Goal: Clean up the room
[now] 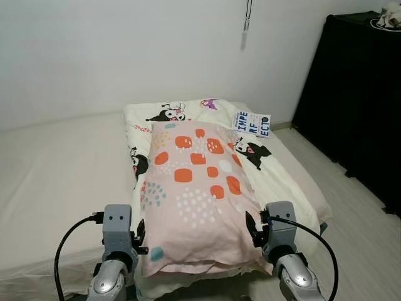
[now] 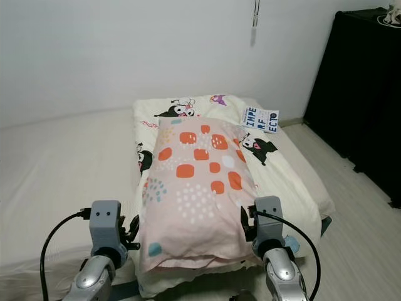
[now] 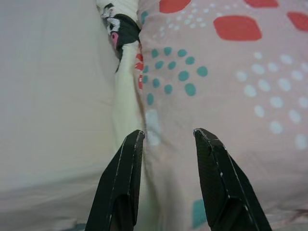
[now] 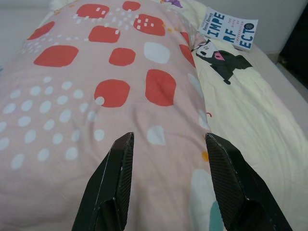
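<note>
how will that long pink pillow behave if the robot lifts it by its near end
The pink pillow looks soft and plump, so it will probably sag and fold rather than stay straight. It seems light for its size. Its loose cover wrinkles at the near edge, so the open left gripper and right gripper may pinch fabric only.

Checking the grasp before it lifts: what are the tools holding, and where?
Nothing is clamped. The left tool and right tool are open at the near corners of the pink pillow with orange patches.
</note>
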Robot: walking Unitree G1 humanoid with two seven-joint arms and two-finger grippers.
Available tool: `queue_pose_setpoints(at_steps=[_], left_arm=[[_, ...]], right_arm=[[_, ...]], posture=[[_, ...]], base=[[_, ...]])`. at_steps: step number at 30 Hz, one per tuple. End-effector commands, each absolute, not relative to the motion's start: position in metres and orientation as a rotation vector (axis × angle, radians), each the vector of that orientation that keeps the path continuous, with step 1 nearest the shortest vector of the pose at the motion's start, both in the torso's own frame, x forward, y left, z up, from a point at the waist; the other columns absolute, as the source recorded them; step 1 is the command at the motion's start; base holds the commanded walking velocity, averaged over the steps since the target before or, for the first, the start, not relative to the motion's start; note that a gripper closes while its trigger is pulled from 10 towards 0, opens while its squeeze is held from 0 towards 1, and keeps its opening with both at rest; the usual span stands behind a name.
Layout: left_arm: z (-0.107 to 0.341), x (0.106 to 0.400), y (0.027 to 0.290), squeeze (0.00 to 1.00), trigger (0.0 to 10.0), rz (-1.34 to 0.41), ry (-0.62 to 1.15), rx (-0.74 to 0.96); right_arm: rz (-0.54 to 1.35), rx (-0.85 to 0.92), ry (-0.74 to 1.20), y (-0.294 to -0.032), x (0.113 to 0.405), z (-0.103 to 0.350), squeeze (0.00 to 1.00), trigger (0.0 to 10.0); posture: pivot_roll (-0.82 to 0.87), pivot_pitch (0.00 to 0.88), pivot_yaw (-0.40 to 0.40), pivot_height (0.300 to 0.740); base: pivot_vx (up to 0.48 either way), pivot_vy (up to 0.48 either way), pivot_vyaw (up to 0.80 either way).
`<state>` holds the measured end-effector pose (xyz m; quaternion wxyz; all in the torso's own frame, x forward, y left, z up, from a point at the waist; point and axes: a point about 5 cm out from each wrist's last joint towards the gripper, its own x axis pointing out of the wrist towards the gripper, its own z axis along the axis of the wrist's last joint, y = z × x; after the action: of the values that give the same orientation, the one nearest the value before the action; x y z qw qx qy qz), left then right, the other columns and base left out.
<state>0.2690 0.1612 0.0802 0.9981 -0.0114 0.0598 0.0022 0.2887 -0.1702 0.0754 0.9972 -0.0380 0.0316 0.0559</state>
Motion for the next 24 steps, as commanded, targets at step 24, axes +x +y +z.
queue_pose_setpoints(at_steps=[24], left_arm=[[0.0774,0.2644,0.1675,0.00,10.0,0.034,0.142,0.008]], right_arm=[[0.107,-0.065,0.070,-0.1696,0.2871,0.0717,0.00,10.0]], posture=[[0.00,0.157,0.049,0.641]], base=[[0.000,-0.020,0.00]])
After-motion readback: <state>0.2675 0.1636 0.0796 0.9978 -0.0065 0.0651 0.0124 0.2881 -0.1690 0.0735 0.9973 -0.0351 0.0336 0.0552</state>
